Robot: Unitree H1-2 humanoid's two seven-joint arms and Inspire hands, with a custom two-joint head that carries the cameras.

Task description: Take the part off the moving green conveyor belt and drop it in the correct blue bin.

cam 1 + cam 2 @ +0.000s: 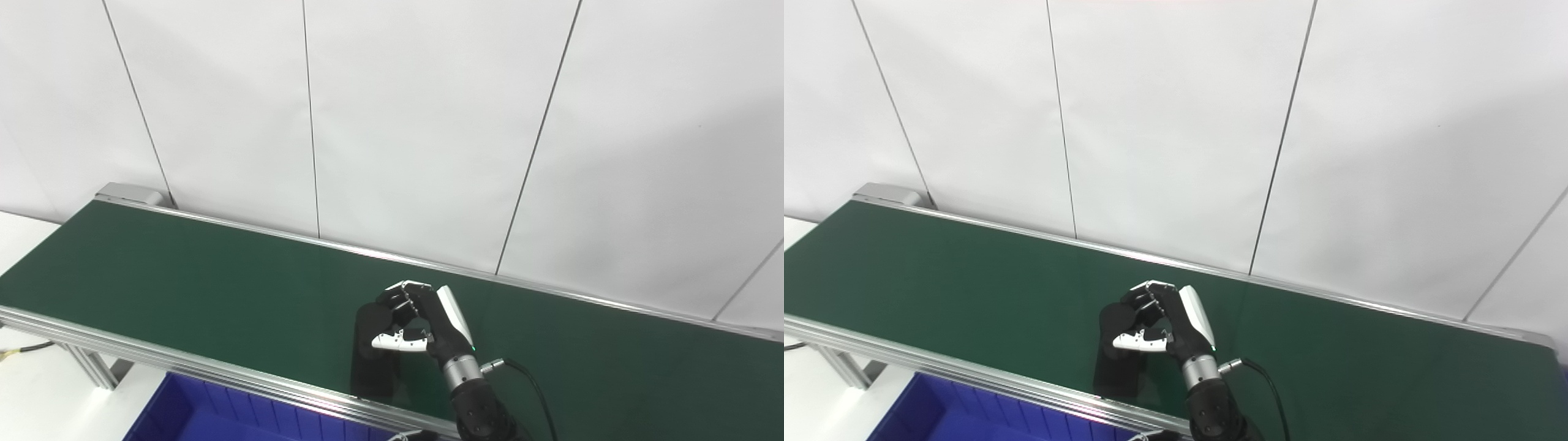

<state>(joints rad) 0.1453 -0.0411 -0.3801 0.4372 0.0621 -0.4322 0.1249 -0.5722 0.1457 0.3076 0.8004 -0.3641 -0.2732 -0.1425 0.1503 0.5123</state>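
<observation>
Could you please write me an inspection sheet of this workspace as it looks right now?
Surface: green conveyor belt with aluminium side rails, running left to right.
Job's things: dark part on the belt; blue bin below the near rail, contents not visible.
Clutter: nothing seen.
Hands: right hand over the belt, fingers curled round the part; whether it is gripped cannot be told. Left hand not in view.
Cables: black cable from the right wrist; another cable at the left edge.
Surroundings: white wall panels behind.
</observation>
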